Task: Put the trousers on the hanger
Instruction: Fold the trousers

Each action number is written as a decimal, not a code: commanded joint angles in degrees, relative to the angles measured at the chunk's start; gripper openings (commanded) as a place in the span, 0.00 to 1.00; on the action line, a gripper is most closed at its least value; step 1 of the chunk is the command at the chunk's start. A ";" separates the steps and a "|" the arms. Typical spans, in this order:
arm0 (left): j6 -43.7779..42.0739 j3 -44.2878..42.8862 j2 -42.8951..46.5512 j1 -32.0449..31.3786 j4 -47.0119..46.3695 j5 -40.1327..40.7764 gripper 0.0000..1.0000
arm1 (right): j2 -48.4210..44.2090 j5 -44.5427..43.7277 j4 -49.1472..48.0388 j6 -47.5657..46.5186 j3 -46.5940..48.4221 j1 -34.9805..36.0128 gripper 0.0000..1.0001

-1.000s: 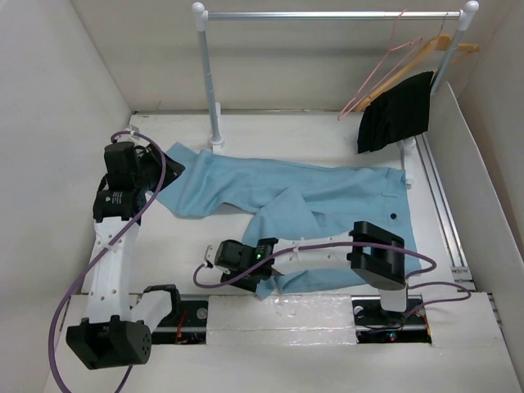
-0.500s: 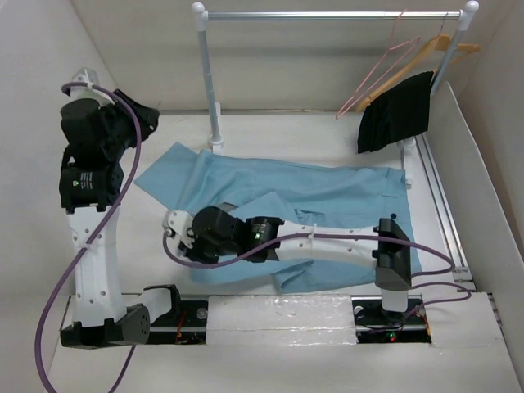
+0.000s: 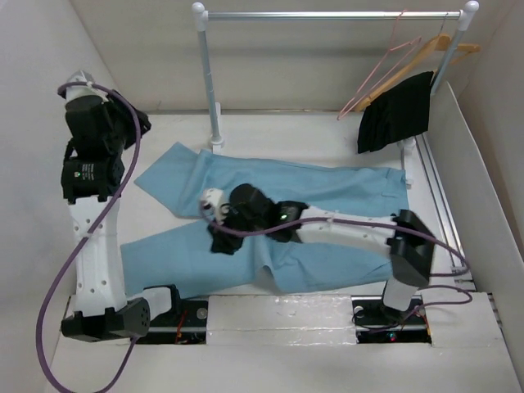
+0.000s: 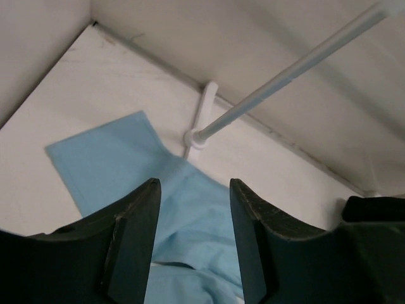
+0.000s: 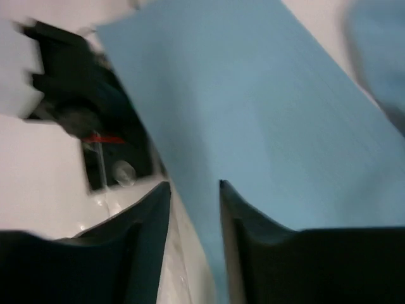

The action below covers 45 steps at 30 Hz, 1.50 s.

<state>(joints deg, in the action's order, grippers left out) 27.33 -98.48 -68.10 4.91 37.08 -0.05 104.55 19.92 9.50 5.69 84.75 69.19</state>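
Note:
The light blue trousers (image 3: 327, 196) lie flat on the table, waist to the right. One leg reaches the back left (image 4: 107, 164), the other the front left (image 3: 164, 258). My right gripper (image 3: 221, 237) moves with closing jaws over the crotch area, and its view shows the front leg's edge (image 5: 253, 114) below empty jaws (image 5: 193, 187). My left gripper (image 3: 137, 124) is raised high at the far left, open and empty (image 4: 194, 185), looking down on the back leg's end. A pink wire hanger (image 3: 372, 78) hangs on the rail at the right.
A metal rack's rail (image 3: 327, 15) spans the back, its left post (image 3: 211, 82) footed just behind the trousers. A wooden hanger (image 3: 426, 53) carries a black garment (image 3: 397, 110) at the right. White walls enclose the table. The left arm's base (image 5: 95, 120) sits beside the front leg.
The right gripper pulled the folded leg out to the front left, let it go and moved back toward the middle. The left arm rose higher from above the back leg's end.

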 commanded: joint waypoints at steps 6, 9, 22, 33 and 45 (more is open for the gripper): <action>-0.62 23.23 -4.58 -0.07 -8.14 -1.42 0.50 | -36.32 -14.37 9.65 -2.97 -22.32 -20.91 0.00; 1.14 27.63 -8.36 -0.07 -12.27 -1.18 0.50 | -45.38 -19.37 13.96 -3.14 -29.01 -32.77 0.05; 1.67 19.73 -34.99 -0.60 -14.49 3.75 0.58 | -43.68 -9.57 12.04 -7.19 -38.17 -81.89 0.75; 4.13 22.10 -41.77 4.49 -18.79 1.64 0.57 | -18.61 -3.57 4.83 -6.48 -28.60 -92.65 0.83; 7.82 29.04 -40.80 16.89 -21.44 -6.01 0.55 | -2.34 -1.03 7.03 -7.72 -21.73 -94.06 0.94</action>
<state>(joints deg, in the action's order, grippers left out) 34.54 -71.85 -109.08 20.86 13.91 -5.61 100.88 16.16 17.91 -1.74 61.36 -24.73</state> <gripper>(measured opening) 0.552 0.946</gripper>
